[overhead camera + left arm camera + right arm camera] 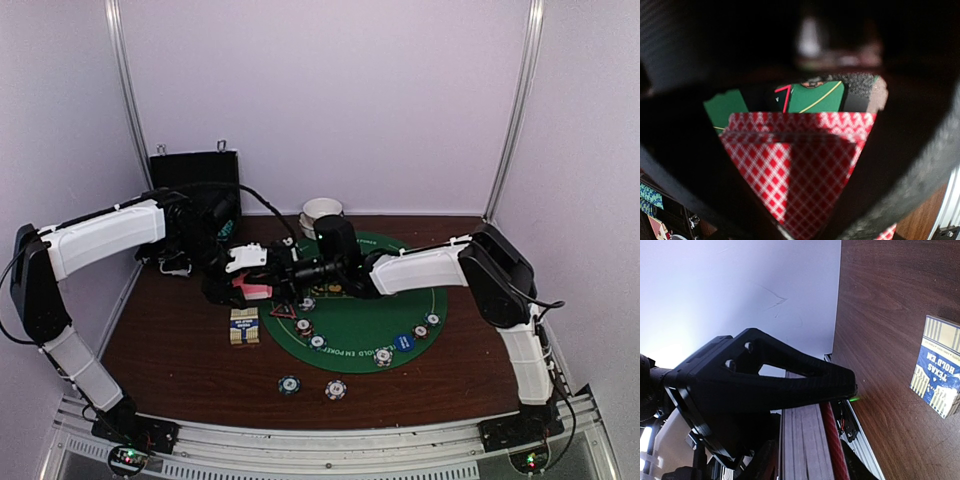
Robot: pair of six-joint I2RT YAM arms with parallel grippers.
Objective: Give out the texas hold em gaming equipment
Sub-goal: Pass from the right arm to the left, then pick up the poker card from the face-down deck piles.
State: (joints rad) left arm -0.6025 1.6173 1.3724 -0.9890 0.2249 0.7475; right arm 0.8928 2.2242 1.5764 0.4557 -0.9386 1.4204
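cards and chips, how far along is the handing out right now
Done: several chips and a blue disc sit near the edge of the green mat. In hand: the left gripper is shut on a stack of pink-backed cards. Left: no dealt cards show on the mat, and two chips rest off it on the table.

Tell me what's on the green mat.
Chips along its near rim, a blue disc, a triangle marker at its left edge. The right arm covers the mat's far part.

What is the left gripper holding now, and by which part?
The left gripper holds the pink-backed playing cards, clamped across two opposite edges, patterned back facing its camera.
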